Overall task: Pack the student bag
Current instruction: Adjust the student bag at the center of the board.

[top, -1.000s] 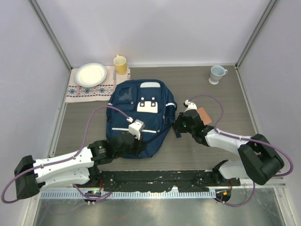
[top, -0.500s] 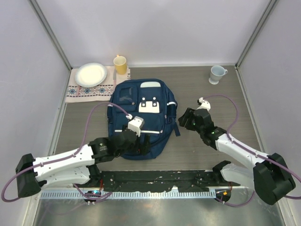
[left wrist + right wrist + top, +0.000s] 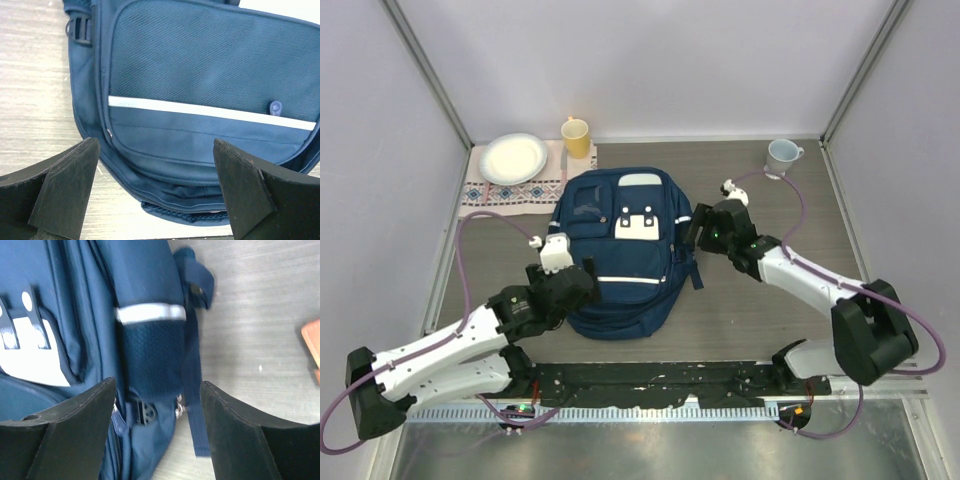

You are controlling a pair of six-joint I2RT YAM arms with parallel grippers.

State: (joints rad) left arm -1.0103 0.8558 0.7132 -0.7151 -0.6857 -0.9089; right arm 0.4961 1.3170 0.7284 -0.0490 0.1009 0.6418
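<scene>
The student bag (image 3: 620, 250) lies flat in the middle of the table, navy with white stripes and a white buckled flap. My left gripper (image 3: 585, 282) stands open at its lower left edge. In the left wrist view the gripper (image 3: 155, 200) has its jaws spread wide, with the bag (image 3: 210, 100) and its zipped bottom seam ahead of them, untouched. My right gripper (image 3: 694, 232) is open at the bag's right side. In the right wrist view the gripper (image 3: 157, 425) has a dark strap (image 3: 192, 390) and the side pocket lying between its spread fingers, which hold nothing.
A white plate (image 3: 513, 157) rests on a patterned cloth (image 3: 495, 195) at the back left, with a yellow mug (image 3: 576, 136) beside it. A pale blue mug (image 3: 781, 157) stands at the back right. A brown object (image 3: 312, 347) lies right of the bag.
Both grippers have opened. The left gripper drew back left off the bag's lower part. The right gripper rose at the bag's right side and moved slightly further back.
</scene>
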